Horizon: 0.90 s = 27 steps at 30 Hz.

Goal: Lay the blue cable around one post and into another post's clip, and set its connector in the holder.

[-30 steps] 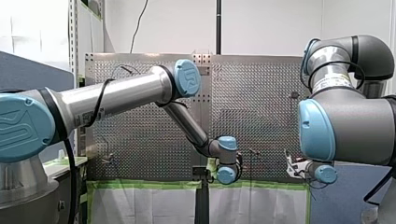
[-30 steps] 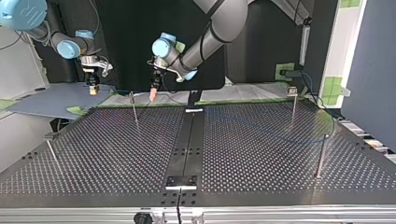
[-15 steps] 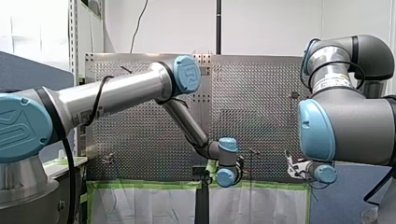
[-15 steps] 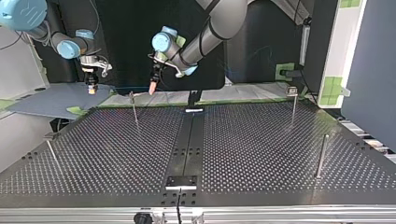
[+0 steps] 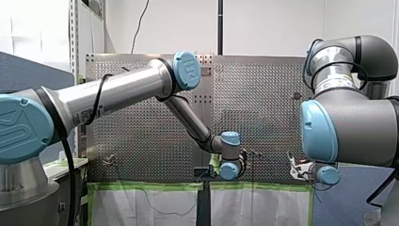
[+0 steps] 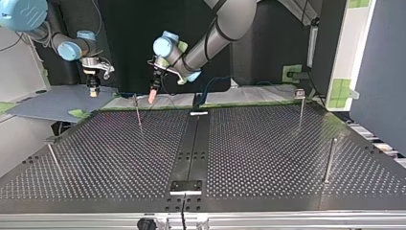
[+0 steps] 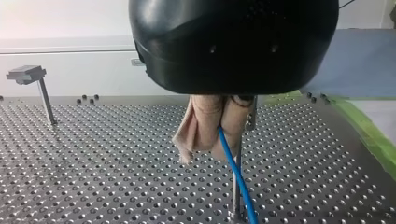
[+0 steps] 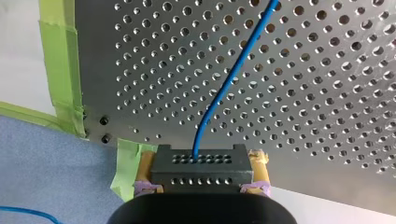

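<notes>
Okay, top view: my left claw (image 6: 152, 97) is clamped on the blue cable (image 7: 227, 150) at the worktop's (image 6: 263, 158) 12 o'clock edge. Post (image 6: 138, 112) just beside, at its 9 o'clock. My right claw (image 8: 201, 161), further toward 9 o'clock, clamps the connector (image 8: 201, 175). Left arm nearer post.

Two grey-and-blue robot arms reach over one dark perforated metal table (image 6: 268, 158): my left arm (image 6: 225, 24) and my right arm (image 6: 28, 14). Each ends in one two-fingered gripper, making two: my left gripper (image 6: 152, 96) and my right gripper (image 6: 93, 91).

Seen in the top view, four thin upright metal posts stand on the table: the far-left post (image 6: 138, 111), the near-left post (image 6: 52, 154), the far-right post (image 6: 300, 109) and the near-right post (image 6: 329, 160).

There is one thin blue cable (image 7: 236, 172) and one black perforated block connector (image 8: 198, 170).

Two small black plates lie on the centre strip: the far plate (image 6: 198, 113) and the near plate (image 6: 186, 186).
</notes>
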Tool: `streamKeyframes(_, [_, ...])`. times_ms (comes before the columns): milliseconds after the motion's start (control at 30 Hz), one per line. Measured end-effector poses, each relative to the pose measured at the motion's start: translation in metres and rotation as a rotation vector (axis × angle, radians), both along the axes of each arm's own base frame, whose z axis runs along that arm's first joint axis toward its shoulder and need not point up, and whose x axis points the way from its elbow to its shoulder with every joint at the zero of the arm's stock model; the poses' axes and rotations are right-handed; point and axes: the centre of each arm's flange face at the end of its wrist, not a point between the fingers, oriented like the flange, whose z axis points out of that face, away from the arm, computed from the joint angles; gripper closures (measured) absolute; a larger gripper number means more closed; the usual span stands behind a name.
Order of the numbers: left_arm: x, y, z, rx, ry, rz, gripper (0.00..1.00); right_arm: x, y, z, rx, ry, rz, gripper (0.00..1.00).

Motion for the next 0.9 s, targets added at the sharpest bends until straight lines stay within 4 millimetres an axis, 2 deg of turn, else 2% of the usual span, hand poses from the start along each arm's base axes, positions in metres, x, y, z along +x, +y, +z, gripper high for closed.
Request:
streamKeyframes(200, [0.006, 0.003, 0.000, -0.021, 0.009, -0.023, 0.92, -0.001, -0.006, 0.003, -0.009, -0.002, -0.005, 1.00])
streamKeyframes(500, [0.028, 0.019, -0.003, -0.041, 0.023, -0.007, 0.92, 0.002, -0.016, 0.009, -0.022, -0.005, 0.001, 1.00])
streamKeyframes(767, [0.049, 0.032, -0.021, -0.025, 0.052, 0.003, 0.92, 0.004, -0.026, 0.016, -0.028, -0.017, 0.003, 1.00])
streamKeyframes(867, [0.054, 0.032, -0.021, -0.022, 0.055, 0.003, 0.92, 0.004, -0.029, 0.017, -0.028, -0.025, 0.003, 1.00])
streamKeyframes(900, [0.055, 0.032, -0.021, -0.022, 0.055, 0.004, 0.89, 0.004, -0.029, 0.017, -0.028, -0.027, 0.003, 1.00])
